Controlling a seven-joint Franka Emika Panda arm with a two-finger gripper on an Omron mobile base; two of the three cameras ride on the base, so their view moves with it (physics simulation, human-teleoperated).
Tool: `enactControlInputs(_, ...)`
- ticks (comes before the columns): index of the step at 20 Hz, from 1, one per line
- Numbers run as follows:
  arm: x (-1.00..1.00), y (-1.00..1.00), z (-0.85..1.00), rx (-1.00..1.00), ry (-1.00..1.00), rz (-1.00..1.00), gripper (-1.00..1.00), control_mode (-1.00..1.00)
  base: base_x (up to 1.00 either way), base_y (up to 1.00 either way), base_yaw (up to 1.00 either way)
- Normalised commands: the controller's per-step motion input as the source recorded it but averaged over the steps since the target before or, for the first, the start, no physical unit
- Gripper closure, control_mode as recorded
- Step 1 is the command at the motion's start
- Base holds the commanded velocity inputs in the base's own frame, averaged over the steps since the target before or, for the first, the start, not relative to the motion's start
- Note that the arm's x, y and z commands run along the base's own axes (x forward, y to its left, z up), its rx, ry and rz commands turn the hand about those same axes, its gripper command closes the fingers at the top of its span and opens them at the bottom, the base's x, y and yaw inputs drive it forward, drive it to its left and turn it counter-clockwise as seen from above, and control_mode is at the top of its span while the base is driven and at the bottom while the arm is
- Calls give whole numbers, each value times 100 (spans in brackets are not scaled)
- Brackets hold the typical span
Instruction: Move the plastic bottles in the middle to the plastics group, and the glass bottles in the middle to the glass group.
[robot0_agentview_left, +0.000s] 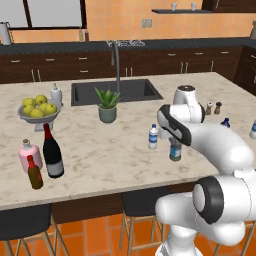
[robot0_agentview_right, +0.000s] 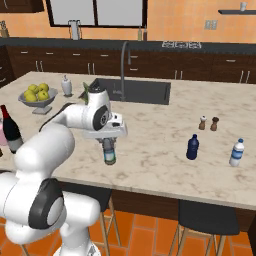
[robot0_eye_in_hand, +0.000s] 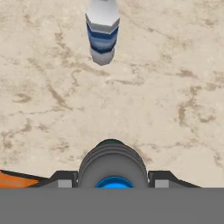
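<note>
Over on the left of the pale marble tabletop (robot0_agentview_left: 100, 150), the tall dark wine bottle with a red foil neck (robot0_agentview_left: 51, 152) stood beside the squat pink bottle (robot0_agentview_left: 29, 154) and the slim brown bottle with a red cap (robot0_agentview_left: 34, 172). Near the middle stood one small clear water bottle with a blue label (robot0_agentview_left: 153, 137). Beside it, the end effector (robot0_agentview_left: 175, 146) was clenched around a small grey-green bottle (robot0_agentview_right: 109, 152). Far right stood the small dark blue bottle (robot0_agentview_right: 192, 147).

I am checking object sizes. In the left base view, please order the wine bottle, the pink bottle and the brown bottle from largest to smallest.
1. wine bottle, clearly the tallest.
2. pink bottle.
3. brown bottle.
The last two are close: pink is wider, brown slimmer and slightly nearer the camera.
</note>
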Motion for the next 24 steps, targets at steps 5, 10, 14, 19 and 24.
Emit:
enactControlInputs(5,4,-84,12,-8,0,-1,100,-100,0,0,0)
enactControlInputs(10,13,-74,6,-18,0,-1,100,-100,0,0,0)
enactControlInputs(14,12,-75,0,-7,5,-1,100,-100,0,0,0)
enactControlInputs(19,17,-82,0,-1,0,0,100,-100,0,0,0)
enactControlInputs(24,18,-92,0,0,-2,0,100,-100,0,0,0)
